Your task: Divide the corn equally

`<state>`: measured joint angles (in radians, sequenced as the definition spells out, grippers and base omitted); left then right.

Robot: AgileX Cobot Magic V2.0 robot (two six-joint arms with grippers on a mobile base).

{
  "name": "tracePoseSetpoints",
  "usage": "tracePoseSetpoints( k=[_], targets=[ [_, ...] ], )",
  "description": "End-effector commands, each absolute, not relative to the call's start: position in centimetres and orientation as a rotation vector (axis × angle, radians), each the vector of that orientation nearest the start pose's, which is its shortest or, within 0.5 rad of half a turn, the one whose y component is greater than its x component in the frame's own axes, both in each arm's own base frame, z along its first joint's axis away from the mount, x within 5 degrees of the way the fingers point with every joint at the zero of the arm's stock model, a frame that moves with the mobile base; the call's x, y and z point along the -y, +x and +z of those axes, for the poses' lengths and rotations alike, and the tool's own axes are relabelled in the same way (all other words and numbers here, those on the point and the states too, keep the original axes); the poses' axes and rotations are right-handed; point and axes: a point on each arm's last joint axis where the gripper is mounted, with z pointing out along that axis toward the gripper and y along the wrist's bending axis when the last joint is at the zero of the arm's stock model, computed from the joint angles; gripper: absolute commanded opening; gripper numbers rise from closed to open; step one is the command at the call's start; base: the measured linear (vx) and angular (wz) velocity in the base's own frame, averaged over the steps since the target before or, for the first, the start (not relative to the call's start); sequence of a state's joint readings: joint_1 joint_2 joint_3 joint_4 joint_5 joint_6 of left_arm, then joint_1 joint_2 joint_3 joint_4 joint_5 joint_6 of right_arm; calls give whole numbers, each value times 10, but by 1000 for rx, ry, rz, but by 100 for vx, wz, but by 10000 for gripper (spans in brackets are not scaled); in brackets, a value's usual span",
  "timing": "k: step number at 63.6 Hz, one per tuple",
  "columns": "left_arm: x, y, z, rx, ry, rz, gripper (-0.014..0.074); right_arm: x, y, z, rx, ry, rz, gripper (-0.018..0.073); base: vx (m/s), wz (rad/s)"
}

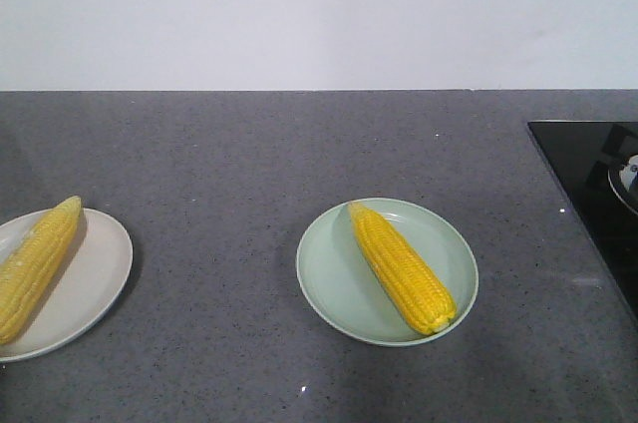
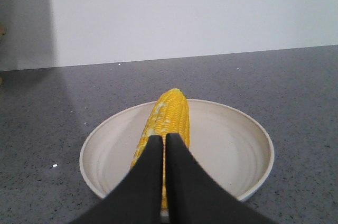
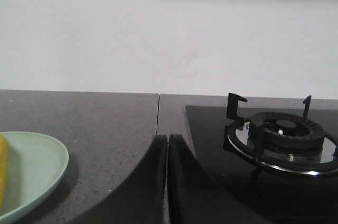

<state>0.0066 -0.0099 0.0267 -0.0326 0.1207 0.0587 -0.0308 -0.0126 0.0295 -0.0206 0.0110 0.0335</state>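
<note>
One corn cob (image 1: 403, 267) on the green plate (image 1: 339, 283), one cob (image 2: 165, 121) on the white plate (image 2: 232, 145), so I keep both pincers, left (image 2: 164, 138) and right (image 3: 167, 138), pressed closed and empty, lifting straight off without nudging either.

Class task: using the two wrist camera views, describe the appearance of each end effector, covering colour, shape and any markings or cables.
Both look alike. The left end effector and the right end effector each show two matte black fingers, broad at the base and curving inward to narrow, blunt tips. No markings, labels or cables are visible, and no arms appear in the front view.
</note>
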Motion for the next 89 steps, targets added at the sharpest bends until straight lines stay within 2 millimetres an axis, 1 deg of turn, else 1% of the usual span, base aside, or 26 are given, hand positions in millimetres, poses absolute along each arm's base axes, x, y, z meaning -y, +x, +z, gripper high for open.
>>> tracePoseSetpoints(
  k=[1,89],
  targets=[
    [0,55,202,-1524,6,17,-7,2,56,209,-1415,19,-35,-4,0,0],
    [0,55,202,-1524,6,17,-7,2,56,209,-1416,21,-33,-4,0,0]
  ],
)
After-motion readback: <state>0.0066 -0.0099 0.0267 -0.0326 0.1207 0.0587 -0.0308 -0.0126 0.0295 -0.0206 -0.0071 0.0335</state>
